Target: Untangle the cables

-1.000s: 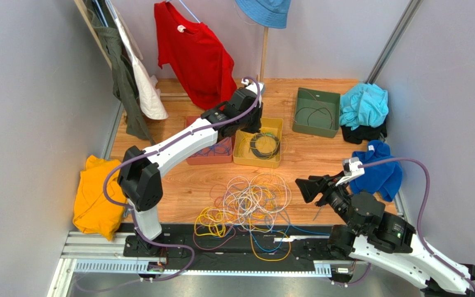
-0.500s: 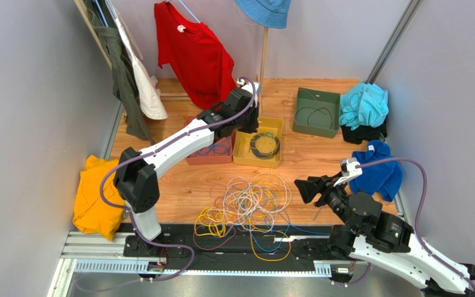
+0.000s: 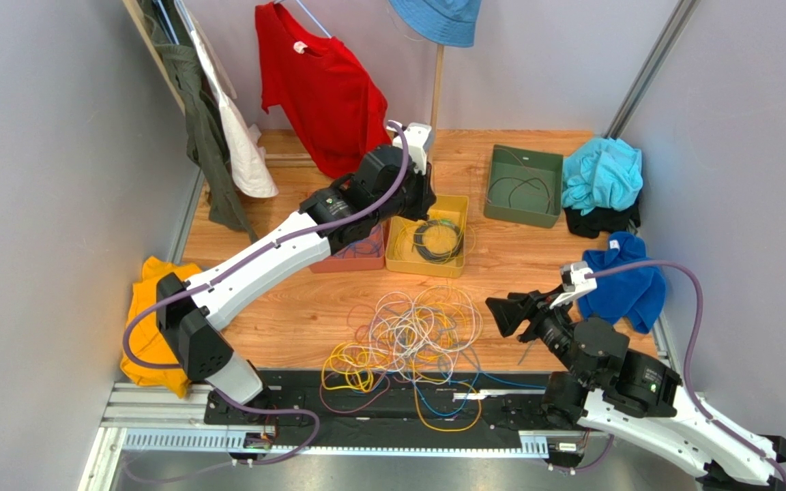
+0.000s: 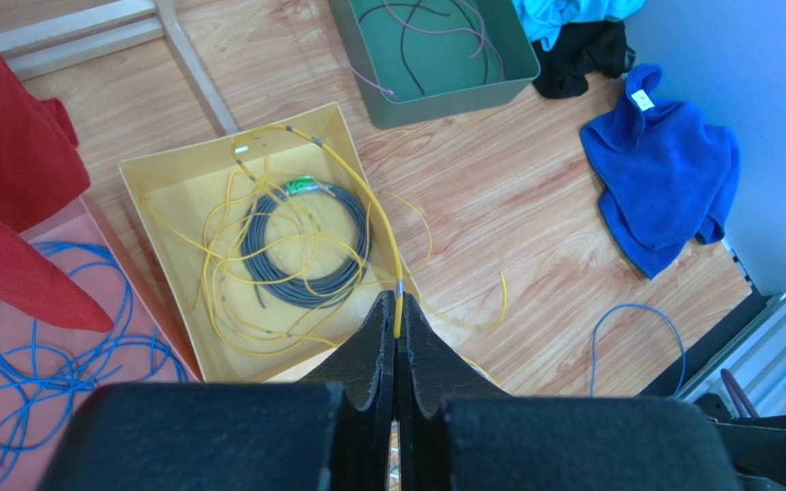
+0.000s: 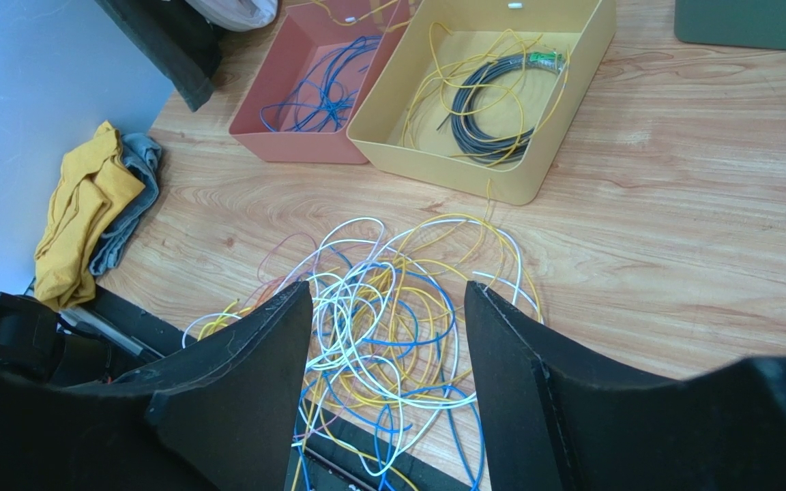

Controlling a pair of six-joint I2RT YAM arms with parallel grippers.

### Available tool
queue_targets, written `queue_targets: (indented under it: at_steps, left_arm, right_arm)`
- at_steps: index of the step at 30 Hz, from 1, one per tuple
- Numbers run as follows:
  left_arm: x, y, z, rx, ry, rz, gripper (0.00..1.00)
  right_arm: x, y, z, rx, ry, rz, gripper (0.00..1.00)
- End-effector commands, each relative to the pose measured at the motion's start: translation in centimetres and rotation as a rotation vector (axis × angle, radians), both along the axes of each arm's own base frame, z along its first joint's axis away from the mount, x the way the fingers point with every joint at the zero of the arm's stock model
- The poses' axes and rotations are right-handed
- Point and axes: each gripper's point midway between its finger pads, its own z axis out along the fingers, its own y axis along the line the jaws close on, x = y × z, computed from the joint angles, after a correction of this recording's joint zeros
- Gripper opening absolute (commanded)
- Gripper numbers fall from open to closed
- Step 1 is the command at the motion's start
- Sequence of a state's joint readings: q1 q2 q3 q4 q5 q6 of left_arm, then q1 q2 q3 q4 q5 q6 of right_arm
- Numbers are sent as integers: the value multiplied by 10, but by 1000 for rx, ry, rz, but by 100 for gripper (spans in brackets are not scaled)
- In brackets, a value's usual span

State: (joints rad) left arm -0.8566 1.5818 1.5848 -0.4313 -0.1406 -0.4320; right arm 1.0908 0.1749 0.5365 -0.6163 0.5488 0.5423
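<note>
Left gripper (image 4: 396, 309) extended far forward, pinched closed — right gripper (image 5: 387, 299) low, jaws apart

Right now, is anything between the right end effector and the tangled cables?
Nothing visible. The right end effector, jaws open, faces the tangled cables over bare table. The yellow bin sits beyond them.

The left arm (image 3: 264, 266) has moved up higher.

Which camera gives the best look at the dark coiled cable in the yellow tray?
The left wrist view: the dark coil lies whole and close in the yellow tray. The right wrist view shows it farther off, at a slant. The top view shows it small, beside the left arm.
</note>
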Motion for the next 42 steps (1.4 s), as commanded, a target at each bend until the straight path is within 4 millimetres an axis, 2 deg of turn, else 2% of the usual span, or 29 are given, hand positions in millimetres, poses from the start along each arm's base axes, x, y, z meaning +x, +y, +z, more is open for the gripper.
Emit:
queue_targets:
  at_steps: [1, 6, 9, 10, 12, 13, 14, 15, 17, 18, 19, 20, 21, 22, 24, 26, 27, 28, 29, 30, 31, 32, 33, 34, 36, 38, 39, 41, 42]
  left_arm:
    - [0, 4, 7, -10, -12, 10, 0]
    - [4, 0, -4, 2, -1, 15, 0]
    - [13, -3, -13, 22, -1, 29, 0]
    - [21, -4, -25, 39, 18, 36, 0]
    - [31, -9, -31, 33, 38, 27, 0]
    - [42, -8, -48, 54, 64, 42, 0]
    - [49, -9, -51, 54, 67, 48, 0]
    - [58, -12, -69, 77, 92, 50, 0]
    - [74, -11, -79, 81, 108, 65, 0]
    - [82, -13, -97, 94, 140, 63, 0]
    - [88, -16, -97, 90, 138, 62, 0]
    - [93, -18, -104, 96, 145, 65, 0]
    - [98, -20, -122, 119, 167, 66, 0]
    - [103, -23, -121, 115, 163, 66, 0]
    - [109, -23, -142, 144, 194, 72, 0]
    - [111, -22, -148, 156, 199, 71, 0]
    - [111, -21, -153, 165, 205, 71, 2]
    - [110, -20, -155, 173, 207, 70, 31]
    - [108, -18, -156, 175, 211, 71, 46]
    - [107, -18, -143, 153, 190, 67, 57]
    - [102, -14, -147, 157, 196, 69, 80]
    - [100, -12, -141, 147, 185, 71, 99]
    - [97, -9, -118, 116, 149, 75, 99]
    - [92, -5, -117, 119, 147, 77, 99]
    - [80, 7, -91, 106, 109, 92, 99]
    - [71, 19, -75, 115, 66, 121, 99]
    - [56, 27, -61, 104, 38, 124, 99]
    - [43, 42, -49, 113, 2, 162, 99]
    - [27, 52, -41, 105, -18, 166, 99]
  right_arm:
    - [-1, 1, 12, 53, -15, 2, 60]
    - [-1, 2, 12, 52, -16, 4, 60]
    - [0, 2, 11, 48, -15, 4, 60]
    - [0, 2, 10, 45, -14, 2, 60]
    - [0, 2, 10, 47, -15, 4, 60]
    - [0, 2, 10, 46, -14, 2, 60]
    - [0, 2, 10, 46, -14, -1, 60]
    - [1, 2, 10, 45, -13, -2, 60]
    - [1, 3, 8, 37, -13, 0, 60]
    - [1, 3, 8, 33, -13, -3, 60]
    - [2, 3, 8, 31, -13, -4, 60]
    - [3, 4, 8, 26, -13, -5, 60]
    - [3, 4, 6, 16, -12, -6, 60]
    - [4, 4, 6, 12, -11, -9, 60]
    - [4, 5, 5, 2, -8, -7, 60]
    - [4, 6, 4, -2, -6, -6, 60]
    - [4, 6, 4, 0, -6, -4, 60]
    - [4, 6, 5, 1, -7, -6, 60]
    - [4, 6, 5, 2, -7, -6, 60]
    - [4, 6, 4, 0, -7, -4, 60]
    - [4, 6, 5, 4, -8, -3, 60]
    - [4, 6, 5, 7, -8, -5, 60]
    - [4, 6, 5, 6, -8, -3, 60]
    - [4, 7, 5, 9, -7, -2, 60]
    - [3, 7, 4, 14, -3, -1, 60]
    - [3, 8, 4, 26, -1, 3, 60]
    - [2, 9, 4, 29, 0, 6, 60]
    - [2, 10, 2, 41, 5, 10, 60]
    - [1, 11, 2, 46, 10, 15, 60]
